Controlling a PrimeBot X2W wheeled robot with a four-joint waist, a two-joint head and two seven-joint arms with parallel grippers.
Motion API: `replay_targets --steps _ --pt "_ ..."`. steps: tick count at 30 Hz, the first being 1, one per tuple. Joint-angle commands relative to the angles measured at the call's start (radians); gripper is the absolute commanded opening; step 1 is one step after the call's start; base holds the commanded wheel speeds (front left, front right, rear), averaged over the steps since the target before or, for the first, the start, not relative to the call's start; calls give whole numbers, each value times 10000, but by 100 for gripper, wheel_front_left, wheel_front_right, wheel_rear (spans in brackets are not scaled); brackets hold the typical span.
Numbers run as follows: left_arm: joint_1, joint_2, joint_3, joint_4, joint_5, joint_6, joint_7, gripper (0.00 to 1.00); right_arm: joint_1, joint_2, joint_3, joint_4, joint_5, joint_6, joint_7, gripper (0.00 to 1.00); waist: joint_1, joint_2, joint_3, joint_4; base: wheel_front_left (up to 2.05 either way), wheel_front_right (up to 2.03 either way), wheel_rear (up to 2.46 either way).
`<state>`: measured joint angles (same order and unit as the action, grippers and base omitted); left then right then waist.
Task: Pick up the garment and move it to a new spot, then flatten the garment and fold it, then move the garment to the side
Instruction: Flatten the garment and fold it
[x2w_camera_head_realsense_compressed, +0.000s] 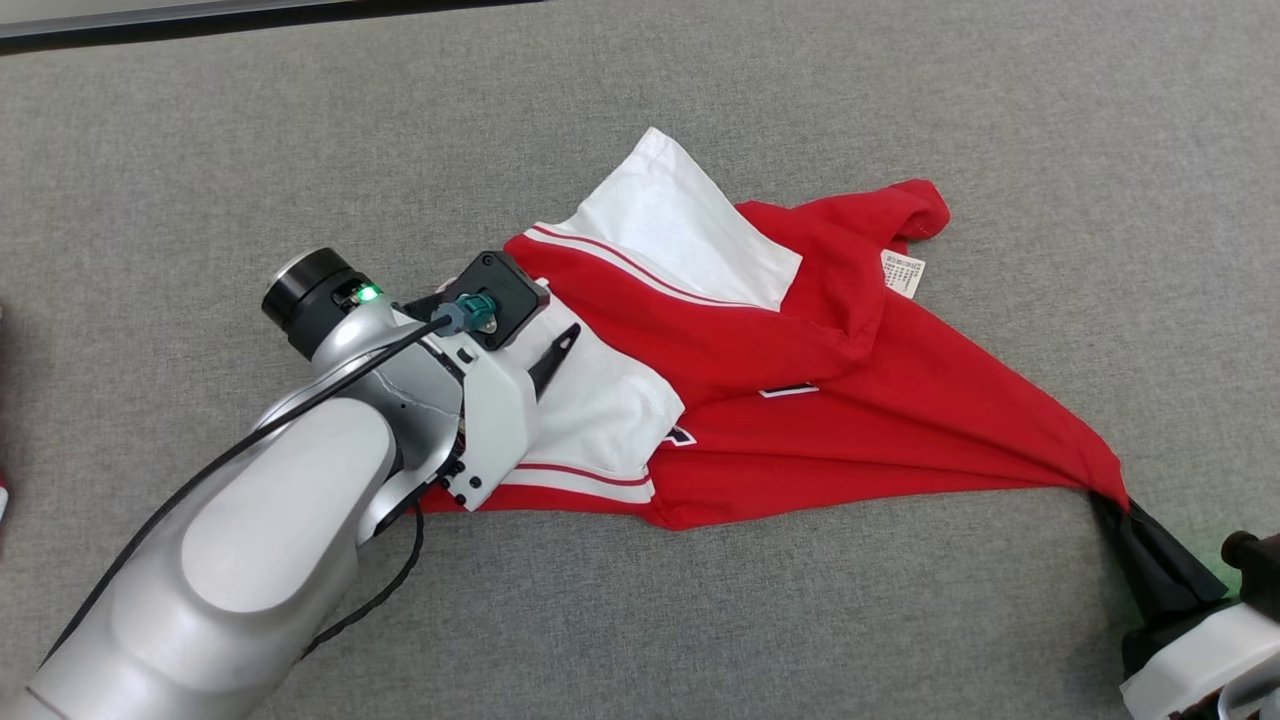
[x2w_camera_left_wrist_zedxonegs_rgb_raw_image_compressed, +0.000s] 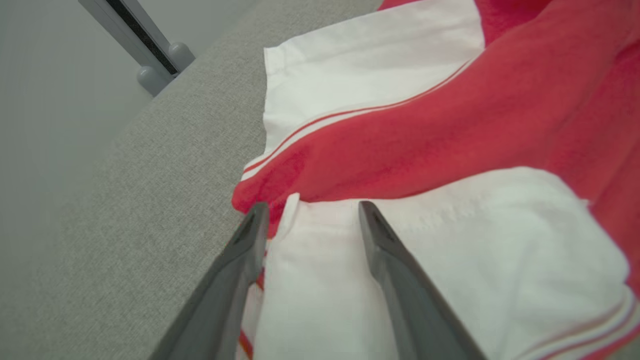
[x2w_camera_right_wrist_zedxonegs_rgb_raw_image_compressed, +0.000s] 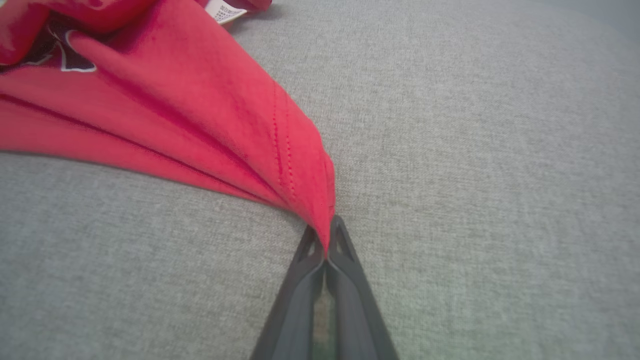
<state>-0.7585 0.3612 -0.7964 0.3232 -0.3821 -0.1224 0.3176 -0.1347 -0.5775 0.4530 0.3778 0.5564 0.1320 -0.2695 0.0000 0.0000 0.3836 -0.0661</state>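
Now, right gripper (x2w_camera_right_wrist_zedxonegs_rgb_raw_image_compressed: 326, 234): clamped on a corner of the red shirt (x2w_camera_head_realsense_compressed: 850, 400).
Left gripper (x2w_camera_left_wrist_zedxonegs_rgb_raw_image_compressed: 312, 209): fingers apart, over shirt's white sleeve (x2w_camera_left_wrist_zedxonegs_rgb_raw_image_compressed: 450, 260).

A red-and-white garment (x2w_camera_head_realsense_compressed: 800, 420) lies crumpled on the grey fabric surface (x2w_camera_head_realsense_compressed: 300, 130).

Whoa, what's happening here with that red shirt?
A two-armed robot is working on a red and white shirt that lies rumpled on a grey surface. Its right gripper is shut on a red corner of the shirt, and the cloth is stretched toward it. Its left gripper is open over the white sleeve at the other end, holding nothing. The shirt isn't flat or folded yet.
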Motion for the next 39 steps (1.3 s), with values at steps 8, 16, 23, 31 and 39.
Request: replay_targets --steps 8,16,23,31,39 --pt "-224 1 -165 265 -67 53 153 76 -47 -1 57 119 102 -26 87 0 0 0 12 -121 0 0 0" --pt "-269 47 -308 491 -145 59 285 0 4 36 57 47 112 -26 85 0 0 0 20 -169 0 0 0" --pt "-402 206 -366 175 73 35 -455 0 -158 45 -250 -428 170 -25 50 0 0 0 -108 -183 0 0 0" --pt "-537 890 236 -1389 -612 -53 -2548 0 -435 -348 -1218 -2183 621 -25 50 0 0 0 -414 -226 0 0 0" --pt "-1862 2296 1271 -3288 -558 -68 -3947 0 -1510 -1533 -2005 -4111 1296 -23 684 0 0 0 -494 -144 0 0 0"
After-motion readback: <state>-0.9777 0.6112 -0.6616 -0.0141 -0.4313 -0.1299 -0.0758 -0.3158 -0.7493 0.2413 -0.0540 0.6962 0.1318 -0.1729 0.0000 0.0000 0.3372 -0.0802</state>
